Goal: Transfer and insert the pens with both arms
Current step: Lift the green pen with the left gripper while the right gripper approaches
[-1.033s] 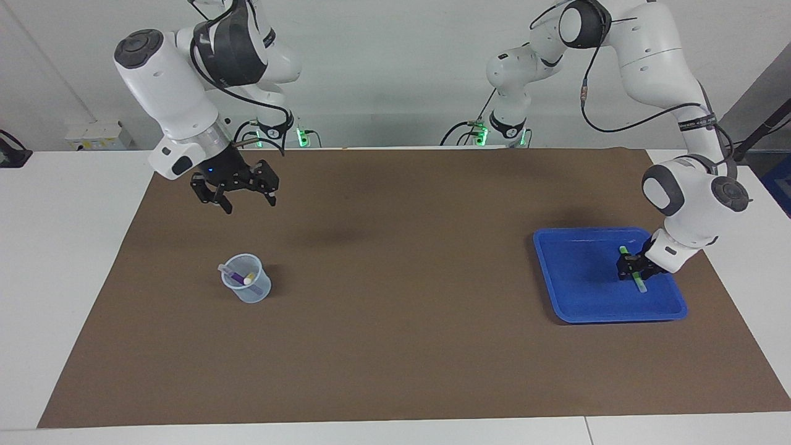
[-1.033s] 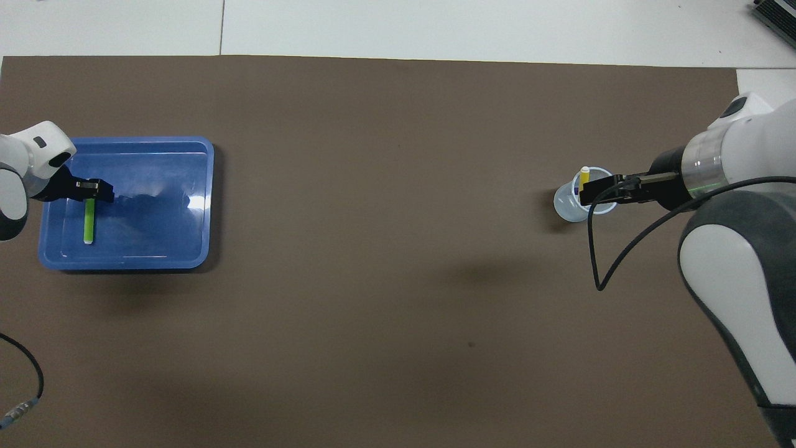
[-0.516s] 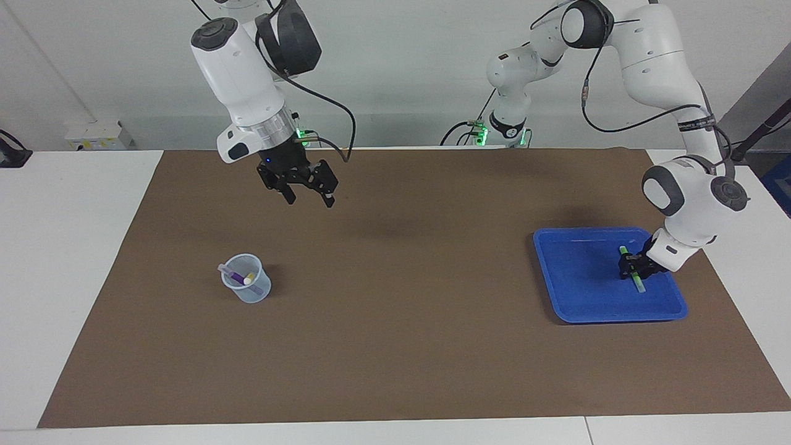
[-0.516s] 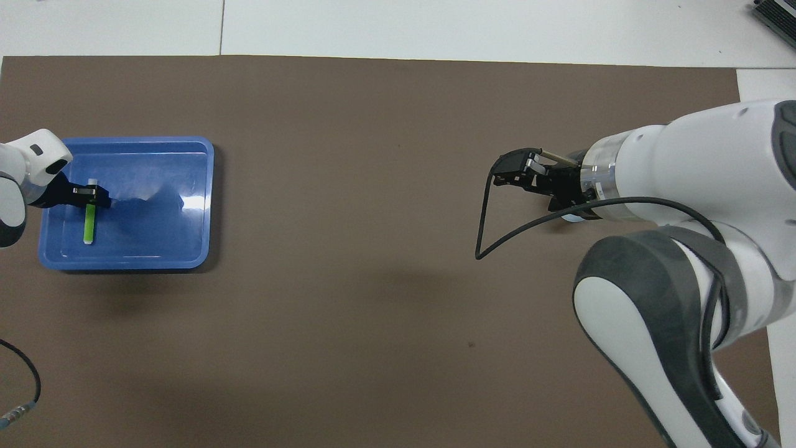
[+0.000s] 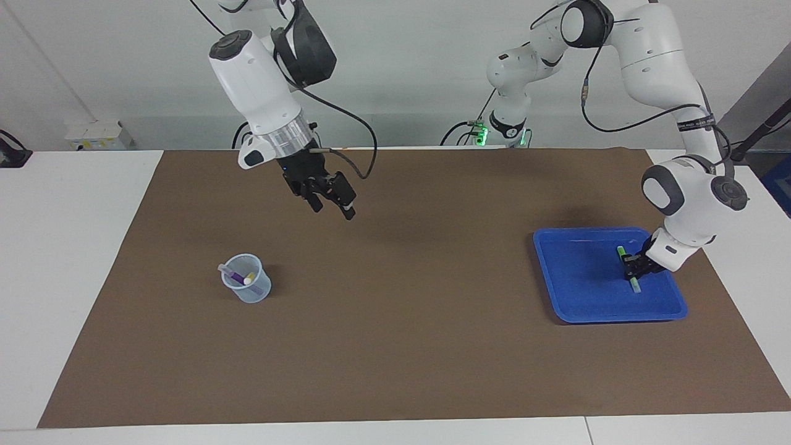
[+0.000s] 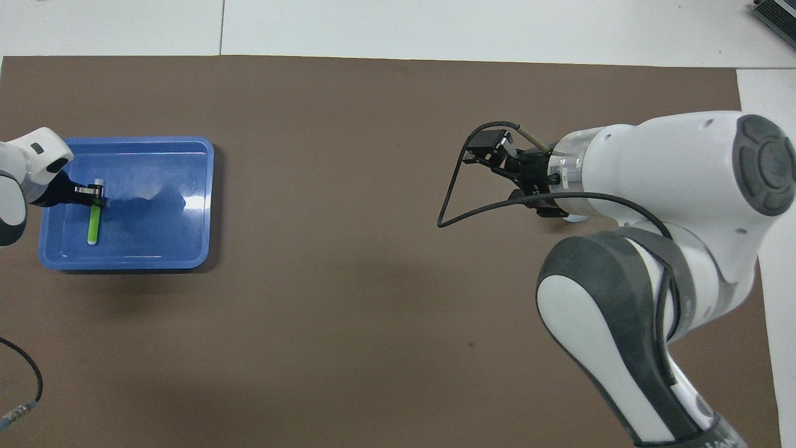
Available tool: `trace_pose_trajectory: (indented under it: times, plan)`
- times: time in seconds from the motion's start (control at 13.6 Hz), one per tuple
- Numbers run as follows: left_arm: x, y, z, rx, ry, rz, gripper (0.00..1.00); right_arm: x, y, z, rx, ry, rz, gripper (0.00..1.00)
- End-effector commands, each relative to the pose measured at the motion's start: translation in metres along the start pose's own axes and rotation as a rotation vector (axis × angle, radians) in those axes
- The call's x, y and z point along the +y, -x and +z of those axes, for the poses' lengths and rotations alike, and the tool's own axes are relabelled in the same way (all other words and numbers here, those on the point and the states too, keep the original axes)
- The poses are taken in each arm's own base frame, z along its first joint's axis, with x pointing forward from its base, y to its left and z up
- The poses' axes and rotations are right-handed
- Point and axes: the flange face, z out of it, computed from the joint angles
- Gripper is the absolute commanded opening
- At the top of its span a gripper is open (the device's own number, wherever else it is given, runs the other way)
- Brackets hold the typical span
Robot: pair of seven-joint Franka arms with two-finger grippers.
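Your left claw [image 5: 634,270] is down inside the blue tray [image 5: 575,296] at the left arm's end of the table [image 5: 395,346]. It's clenched on the green pen [image 5: 628,268]; the pen crosses between its fingers, one end sticking out toward the robots, the pale cap end poking out on the side away from them. In the overhead view the same claw [image 6: 93,194] grips the green pen [image 6: 94,221] near its end, most of the pen's length running back toward the robots over the tray [image 6: 186,249] floor. Can't tell if the pen is touching the tray floor or lifted just off it.

Your right claw [image 5: 330,201] hangs in the air, released, fingers spread, holding nothing, over bare brown mat [image 5: 432,346]. The clear cup [image 5: 246,286] stands on the mat below that claw, off toward the right arm's end of the table and well apart from it. In the cup: the purple pen [image 5: 233,275] and the yellow pen [image 5: 249,278], both leaning on the rim. In the overhead view the right arm's wrist hides the cup almost completely.
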Motion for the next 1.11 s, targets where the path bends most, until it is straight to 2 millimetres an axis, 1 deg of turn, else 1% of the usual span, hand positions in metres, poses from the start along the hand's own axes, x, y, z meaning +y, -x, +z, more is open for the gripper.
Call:
trace_pose_trajectory:
  times: [0.0, 0.07, 0.22, 0.3, 0.37, 0.44, 0.52, 0.59, 0.66, 0.74, 0.89, 1.03]
  plan:
    - [0.005, 0.0, -0.004, -0.039, 0.086, -0.045, 0.0, -0.01, 0.008, 0.01, 0.006, -0.043, 0.098, 1.0]
    - [0.005, -0.003, -0.012, -0.04, 0.11, -0.059, 0.0, -0.012, 0.011, 0.011, 0.006, -0.047, 0.109, 1.0]
    - [0.006, -0.008, -0.026, -0.044, 0.129, -0.079, 0.0, -0.013, 0.01, 0.012, 0.014, -0.059, 0.127, 1.0]
    - [0.013, -0.01, -0.032, -0.064, 0.147, -0.1, 0.0, -0.015, 0.014, 0.014, 0.01, -0.059, 0.144, 1.0]
    - [0.021, -0.011, -0.041, -0.101, 0.173, -0.136, 0.0, -0.02, 0.024, 0.019, 0.002, -0.061, 0.147, 1.0]
    - [0.035, -0.013, -0.048, -0.147, 0.208, -0.206, 0.0, -0.025, 0.028, 0.023, 0.006, -0.077, 0.174, 1.0]
    - [0.044, -0.012, -0.051, -0.187, 0.242, -0.304, 0.0, -0.035, 0.042, 0.032, 0.0, -0.093, 0.219, 1.0]
    - [0.055, -0.009, -0.05, -0.227, 0.273, -0.384, 0.0, -0.042, 0.052, 0.04, -0.001, -0.114, 0.264, 1.0]
    - [0.068, -0.007, -0.049, -0.276, 0.291, -0.43, 0.0, -0.049, 0.06, 0.047, -0.001, -0.138, 0.307, 1.0]
    - [0.081, -0.004, -0.051, -0.328, 0.299, -0.477, 0.0, -0.053, 0.066, 0.051, -0.001, -0.157, 0.343, 1.0]
    - [0.117, -0.001, -0.06, -0.43, 0.341, -0.656, 0.0, -0.057, 0.072, 0.057, -0.011, -0.162, 0.418, 1.0]
    - [0.149, -0.003, -0.078, -0.46, 0.354, -0.782, 0.0, -0.057, 0.074, 0.062, -0.017, -0.157, 0.456, 1.0]
